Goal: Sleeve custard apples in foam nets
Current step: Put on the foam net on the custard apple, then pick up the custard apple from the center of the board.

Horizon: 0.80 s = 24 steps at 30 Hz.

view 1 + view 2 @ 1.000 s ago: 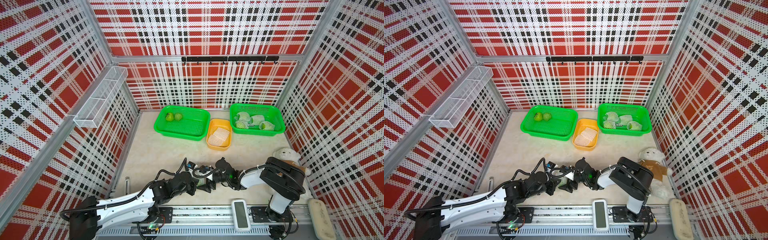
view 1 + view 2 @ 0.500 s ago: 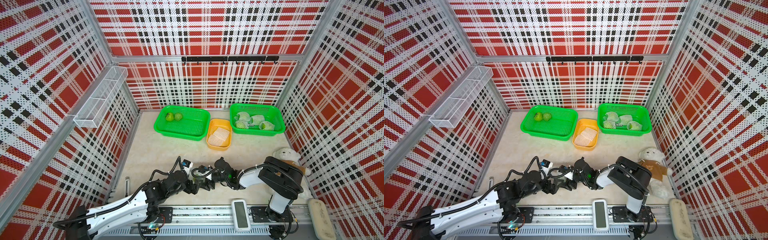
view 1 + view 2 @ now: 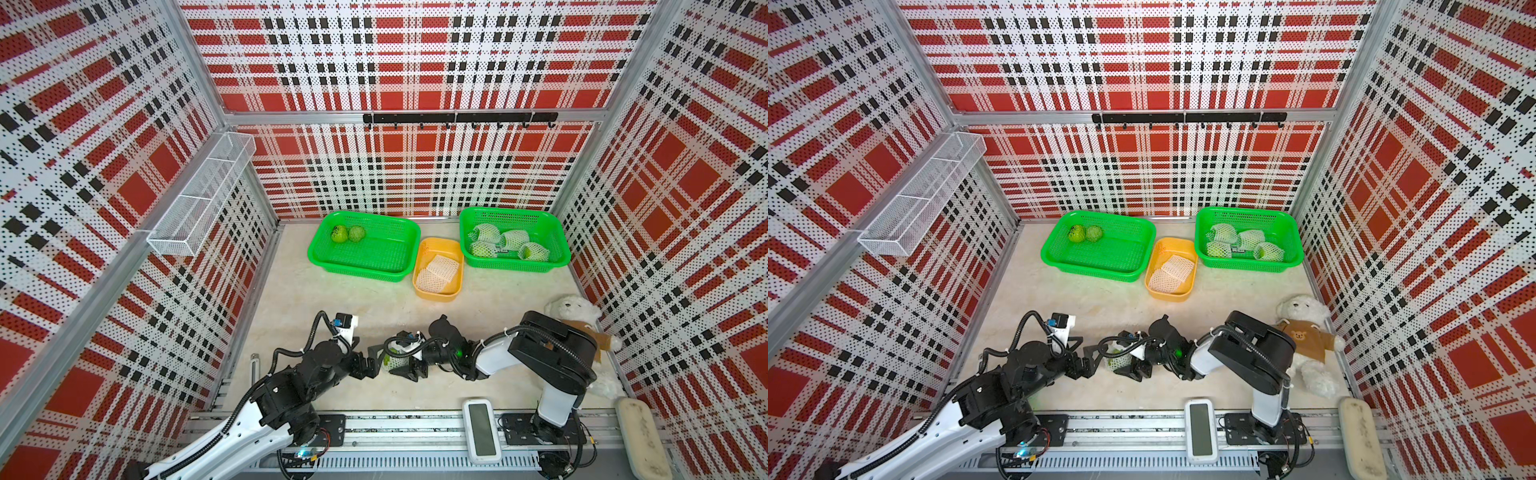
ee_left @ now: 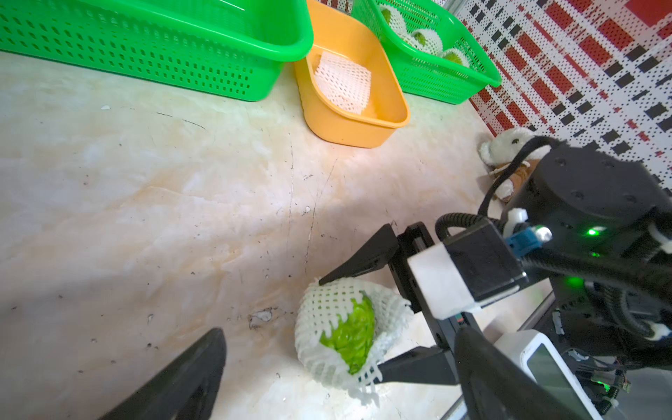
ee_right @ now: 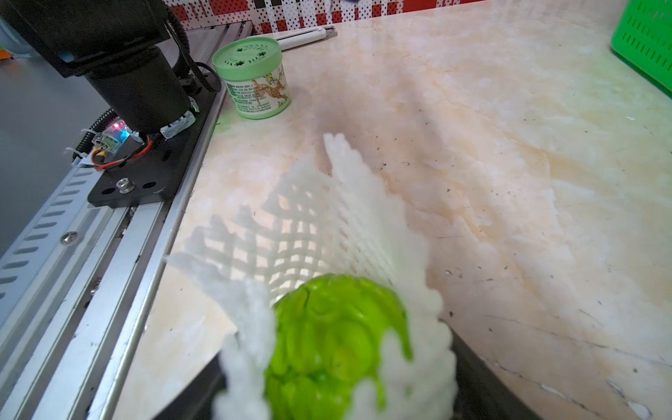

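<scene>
Both top views: my left hand (image 3: 375, 363) has just released and drawn back, jaws wide; my right hand (image 3: 401, 360) grasps the custard apple (image 3: 390, 360) low at the worktop's (image 3: 332, 299) front. Two bare fruits (image 3: 348, 234) sit in one green basket (image 3: 361, 272), four sleeved fruits (image 3: 515, 240) in the other basket (image 3: 515, 266), and two spare nets (image 3: 438, 268) in a yellow tray (image 3: 436, 296). Left wrist view: a foam net (image 4: 316, 327) wraps the held fruit, green showing. Right wrist view: the net's mouth flares past it. I judge five sleeved, two remaining.

No legible words or nos. anywhere. Green canister (image 5: 254, 78) on the counter: wrap label w/ lines of fine print, too small to read, plus a deer-like drawing. Plush bear (image 3: 1306, 345): brown shirt w/ small bear-face emblem, no lettering.
</scene>
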Motion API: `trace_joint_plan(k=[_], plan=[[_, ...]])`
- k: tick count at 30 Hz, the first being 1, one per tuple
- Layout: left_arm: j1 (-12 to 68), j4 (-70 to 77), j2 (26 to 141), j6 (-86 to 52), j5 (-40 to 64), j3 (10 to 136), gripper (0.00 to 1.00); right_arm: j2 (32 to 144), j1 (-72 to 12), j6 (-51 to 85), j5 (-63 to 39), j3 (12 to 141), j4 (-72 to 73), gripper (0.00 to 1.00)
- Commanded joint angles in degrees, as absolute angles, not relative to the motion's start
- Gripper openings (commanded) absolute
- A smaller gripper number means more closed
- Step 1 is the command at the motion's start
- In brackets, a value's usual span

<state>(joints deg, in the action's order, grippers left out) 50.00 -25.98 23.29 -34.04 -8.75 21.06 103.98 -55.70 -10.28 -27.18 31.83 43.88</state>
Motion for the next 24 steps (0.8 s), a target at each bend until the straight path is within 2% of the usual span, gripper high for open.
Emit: trace_joint_plan(k=[1, 11, 18, 24], plan=[[49.1, -27.3, 22.7, -34.8, -7.7, 20.8, 0.99, 105.8, -55.8, -11.0, -26.0, 30.6, 43.6, 0.78], [49.1, -27.2, 23.1, -34.6, -7.4, 21.1, 0.99, 104.8, -55.8, -11.4, -20.0, 32.3, 37.3, 0.76], [49.0, -27.7, 21.9, -34.5, -8.3, 20.9, 0.99, 101.3, -55.8, -11.9, -17.9, 34.2, 27.3, 0.8], [48.9, -26.6, 21.7, -34.4, -8.1, 20.2, 0.99, 99.9, -55.8, -12.1, -16.6, 34.7, 24.5, 0.83]])
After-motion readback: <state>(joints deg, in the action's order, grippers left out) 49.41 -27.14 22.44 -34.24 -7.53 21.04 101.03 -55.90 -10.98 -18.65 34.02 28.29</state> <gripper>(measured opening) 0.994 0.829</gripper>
